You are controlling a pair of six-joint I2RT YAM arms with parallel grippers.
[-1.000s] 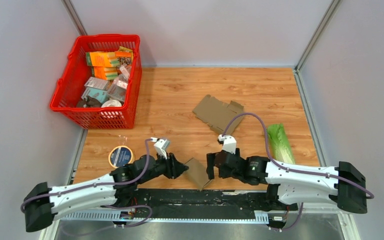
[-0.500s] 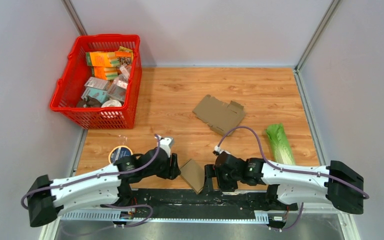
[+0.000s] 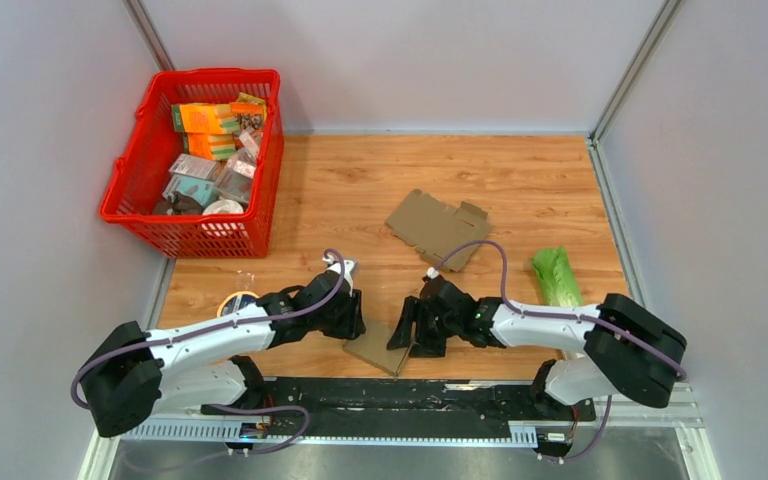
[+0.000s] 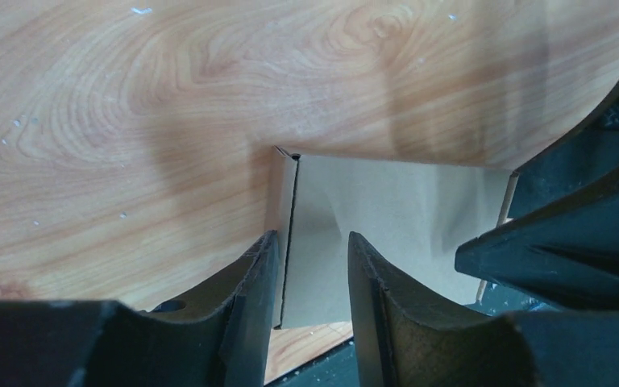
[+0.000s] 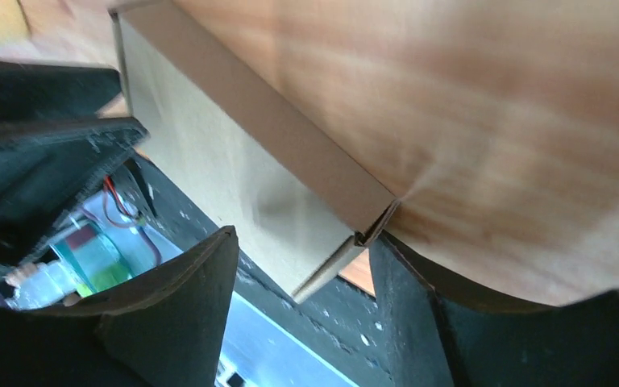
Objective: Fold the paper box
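Layout, left to right. Red basket of packets at ten o'clock on the tabletop; tape roll at eight o'clock, beside the left arm.

The paper box lies at six o'clock as a shallow brown box with its side walls standing, its near corner reaching the tabletop's near edge. It sits between the two arms.

Left pincer is at the box's nine o'clock side. In the wrist view its jaws stand apart, straddling the folded seam. One finger is just beside the seam and the other is over the panel. We see no clamp.

Right pincer is at the box's three o'clock side. Its jaws are also apart, with the box's doubled corner between them, close to one finger. Nothing is gripped yet.

A flat cardboard blank lies at one o'clock from the box and well apart from it. A leafy cabbage lies at three o'clock.

Our judgement of the step in hand is getting hold of opposite edges so the box can be folded.
- Seat each seam deep between the fingers before closing.
- Close on the doubled edges, not on a single panel, or the card may buckle.
- Draw the box toward twelve o'clock, since it could slip off the near edge.
- Move both arms together, as uneven pull would twist the box.
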